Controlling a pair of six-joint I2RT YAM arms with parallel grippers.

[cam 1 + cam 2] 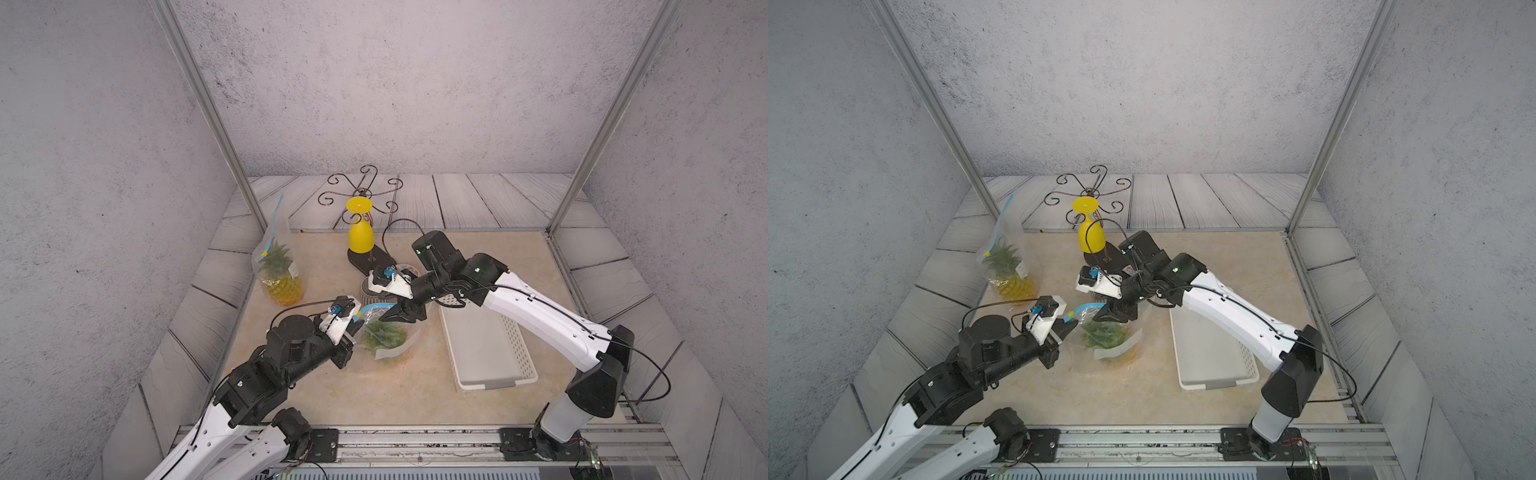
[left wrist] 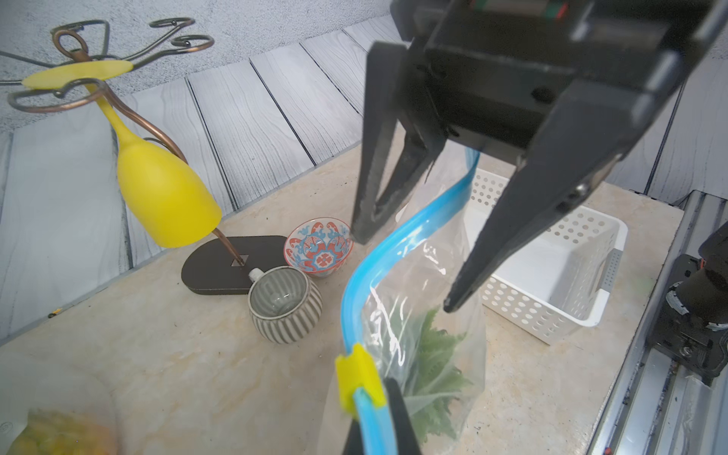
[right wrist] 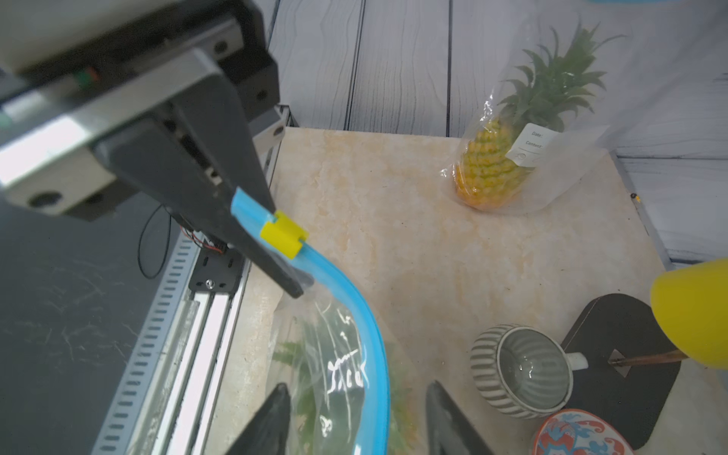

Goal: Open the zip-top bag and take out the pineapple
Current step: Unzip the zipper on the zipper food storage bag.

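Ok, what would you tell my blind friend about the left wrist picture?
The left gripper pinches the blue zip strip of a clear zip-top bag beside its yellow slider, with green pineapple leaves inside. The right gripper hangs open over the bag's top. Behind are a striped cup, a patterned bowl, a white basket and a hanging yellow glass.

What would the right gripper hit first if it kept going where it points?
Most likely the blue zip strip of the zip-top bag, which runs between the right gripper's open jaws; the pineapple's green crown sits just beyond.
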